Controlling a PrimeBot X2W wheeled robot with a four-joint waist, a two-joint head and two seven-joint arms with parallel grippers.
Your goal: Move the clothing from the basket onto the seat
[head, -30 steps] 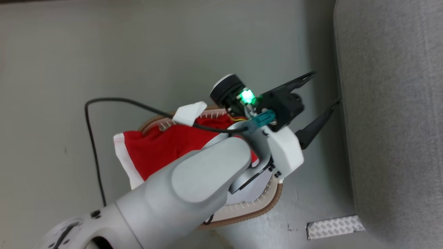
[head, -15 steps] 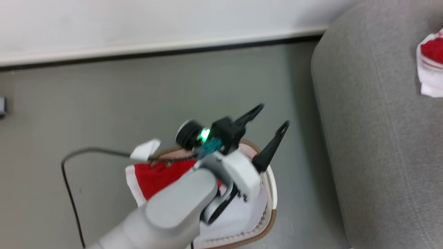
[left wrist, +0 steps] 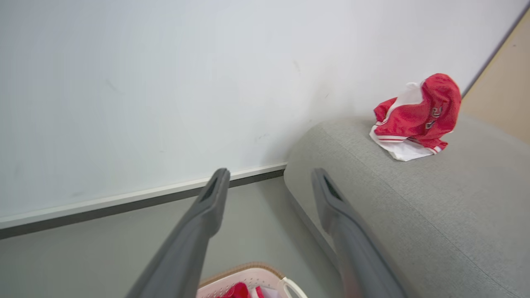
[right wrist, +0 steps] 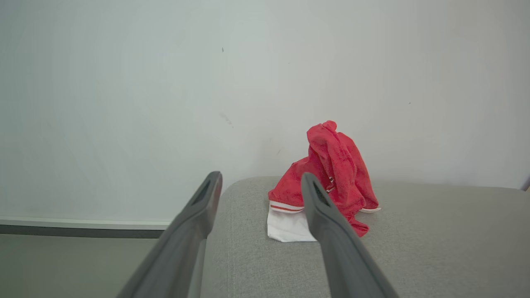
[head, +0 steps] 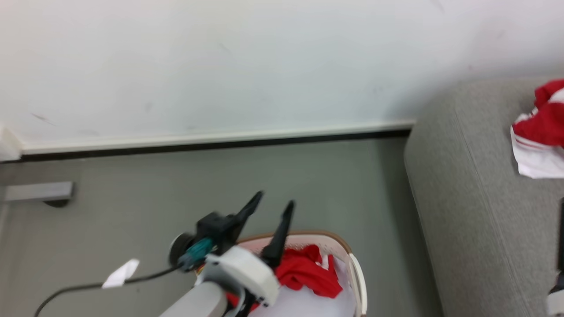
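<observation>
Two grippers are open and hold nothing. The left gripper [head: 275, 199] hangs over the basket [head: 308, 233], fingers pointing up toward the wall [head: 220, 66]. The right gripper [right wrist: 261, 179] points at the seat [right wrist: 414, 248]. A red clothing heap [right wrist: 335, 165] sits on the seat, bunched tall, white at the bottom. More clothing [head: 308, 270] lies in the basket.

1. Red garment [head: 538, 127] w/ white hem & stripes: crumpled heap on top of seat [head: 476, 220].
2. Basket [head: 317, 235], cream w/ tan rim: near seat's rounded edge; I see red/white clothing [head: 308, 270] bunched inside.
3. Seat: lt grey woven.
</observation>
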